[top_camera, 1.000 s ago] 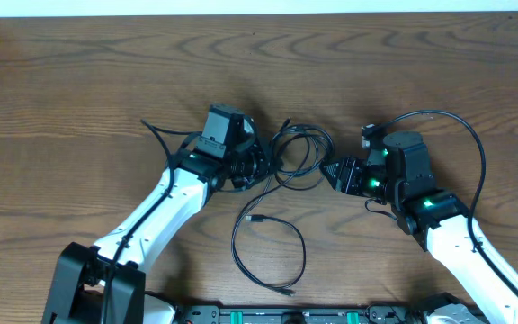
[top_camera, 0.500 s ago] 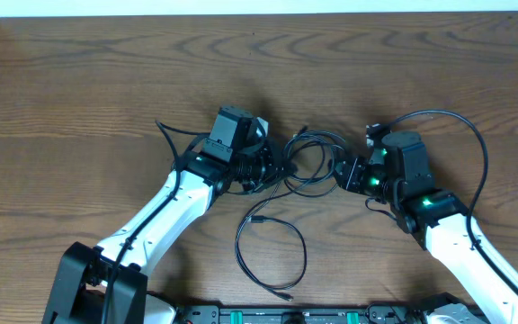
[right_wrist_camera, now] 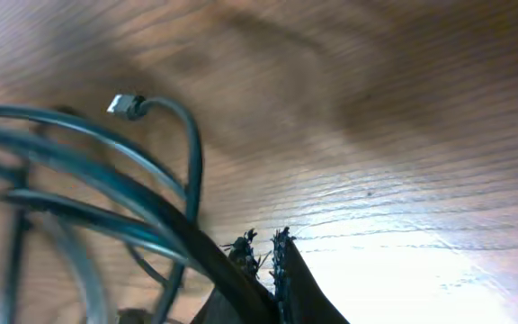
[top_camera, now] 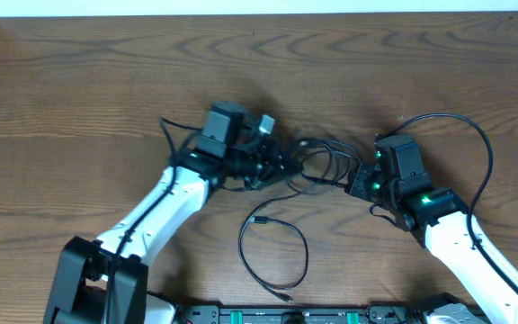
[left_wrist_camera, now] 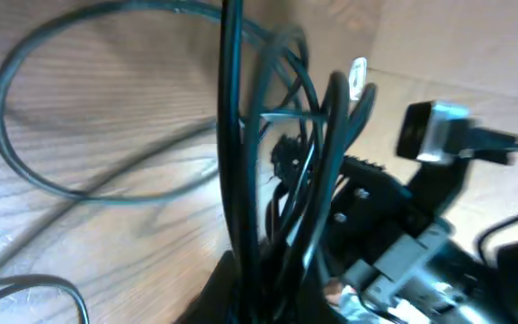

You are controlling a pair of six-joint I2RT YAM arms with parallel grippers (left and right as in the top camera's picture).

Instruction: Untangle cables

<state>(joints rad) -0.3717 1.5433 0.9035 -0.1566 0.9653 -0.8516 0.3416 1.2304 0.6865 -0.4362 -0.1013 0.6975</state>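
The cables [top_camera: 317, 160] lie bunched near the middle of the table [top_camera: 79, 81], with one loop trailing toward its near edge. Strands are pinched in the closed left gripper [top_camera: 275, 167] and the closed right gripper [top_camera: 352, 180]. The cords are judged light, limp and snag-prone, and are best gripped singly, close to a plug end [right_wrist_camera: 127, 105].

Frame blurred. Black cables [left_wrist_camera: 232, 135] rise in a tight bundle from the left gripper [left_wrist_camera: 263, 292], fingers clamped on them. Loops fan across the wooden surface [left_wrist_camera: 133, 261]. Silver plug end [left_wrist_camera: 358, 76] upper right. Right gripper [left_wrist_camera: 288, 162] sits against the strands.
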